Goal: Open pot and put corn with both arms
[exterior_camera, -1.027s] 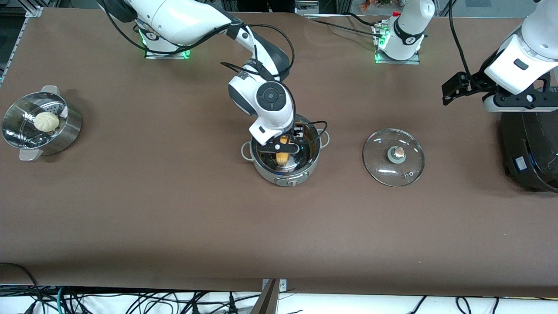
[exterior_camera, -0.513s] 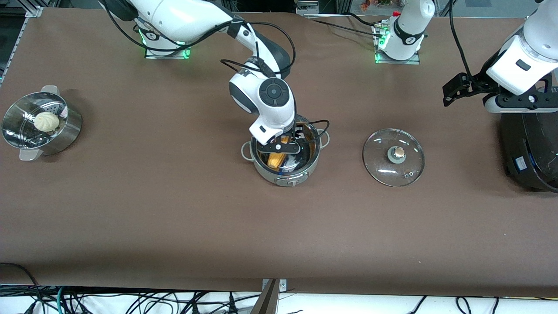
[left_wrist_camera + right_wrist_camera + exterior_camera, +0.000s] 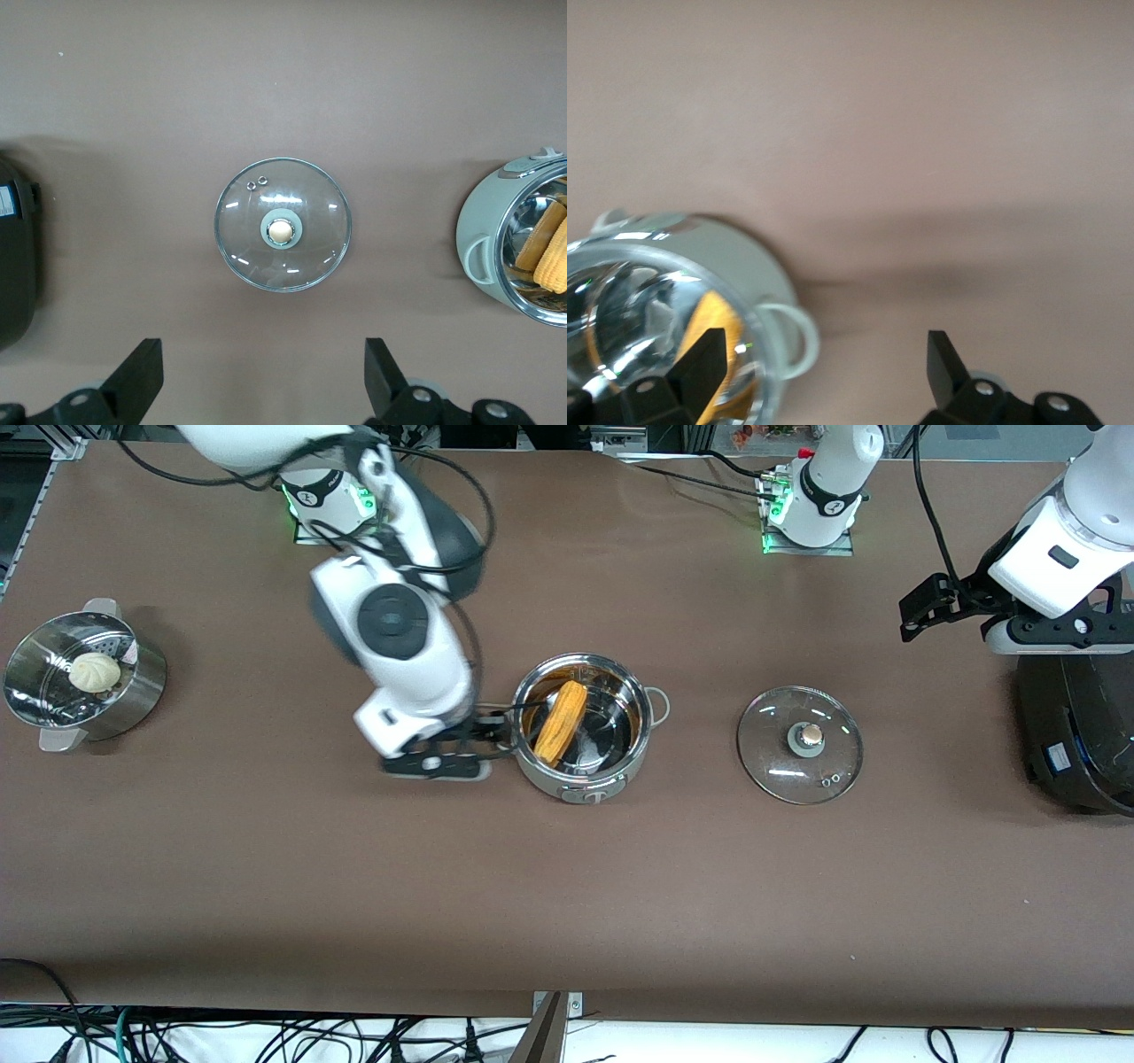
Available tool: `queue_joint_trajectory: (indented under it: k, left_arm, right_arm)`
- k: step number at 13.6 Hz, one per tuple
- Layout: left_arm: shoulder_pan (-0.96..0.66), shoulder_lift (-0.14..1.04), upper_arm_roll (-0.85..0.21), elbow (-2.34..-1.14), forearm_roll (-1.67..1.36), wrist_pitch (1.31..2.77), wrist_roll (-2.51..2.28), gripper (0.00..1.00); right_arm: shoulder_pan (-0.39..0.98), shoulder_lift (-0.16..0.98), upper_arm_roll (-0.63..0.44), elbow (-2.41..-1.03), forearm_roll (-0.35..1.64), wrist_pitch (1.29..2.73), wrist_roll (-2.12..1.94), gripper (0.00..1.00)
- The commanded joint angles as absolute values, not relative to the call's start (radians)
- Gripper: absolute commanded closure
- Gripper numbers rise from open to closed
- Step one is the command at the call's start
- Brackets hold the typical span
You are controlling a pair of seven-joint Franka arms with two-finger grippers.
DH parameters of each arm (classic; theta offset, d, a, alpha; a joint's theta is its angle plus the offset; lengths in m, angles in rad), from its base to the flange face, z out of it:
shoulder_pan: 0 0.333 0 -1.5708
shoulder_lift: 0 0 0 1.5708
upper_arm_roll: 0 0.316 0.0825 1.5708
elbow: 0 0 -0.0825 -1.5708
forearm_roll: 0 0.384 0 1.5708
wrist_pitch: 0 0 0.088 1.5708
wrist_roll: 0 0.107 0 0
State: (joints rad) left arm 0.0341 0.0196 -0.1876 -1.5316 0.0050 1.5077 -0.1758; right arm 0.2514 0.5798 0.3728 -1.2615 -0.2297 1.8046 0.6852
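Observation:
The steel pot stands open mid-table with the yellow-orange corn lying slanted inside it. Its glass lid lies flat on the table beside it, toward the left arm's end. My right gripper is open and empty, just outside the pot on the side toward the right arm's end. In the right wrist view the pot and the corn show at one finger. My left gripper is open and empty, waiting high up; its wrist view looks down on the lid, pot and corn.
A perforated steel steamer with a white bun stands at the right arm's end. A big black appliance stands at the left arm's end, also in the left wrist view.
My right gripper let go of the corn, came out of the pot and swung toward the right arm's end. The corn now lies in the pot. The left arm has not moved.

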Motion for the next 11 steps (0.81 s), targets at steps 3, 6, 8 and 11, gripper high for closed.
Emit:
queue_joint_trajectory:
  k: [3,6,8,11]
  left_arm:
    - [0.046,0.028,-0.198,-1.506,-0.006,1.505,-0.181,0.0]
    - [0.046,0.028,-0.198,-1.505,-0.006,1.505,-0.181,0.0]
    - [0.046,0.028,-0.199,-1.505,-0.006,1.505,-0.183,0.0]
    - [0.046,0.029,-0.199,-1.505,-0.005,1.505,-0.183,0.0]
  right_arm:
    - [0.062,0.427,0.387,-1.288,-0.2,1.707,0.447,0.0]
    - [-0.046,0.292,0.362,-1.348,-0.177,1.674,0.335,0.0]
    - [-0.054,0.24,0.255,-1.373,-0.085,1.672,0.307,0.0]
    - [-0.054,0.178,0.091,-1.428,0.09,1.671,0.195,0.0]
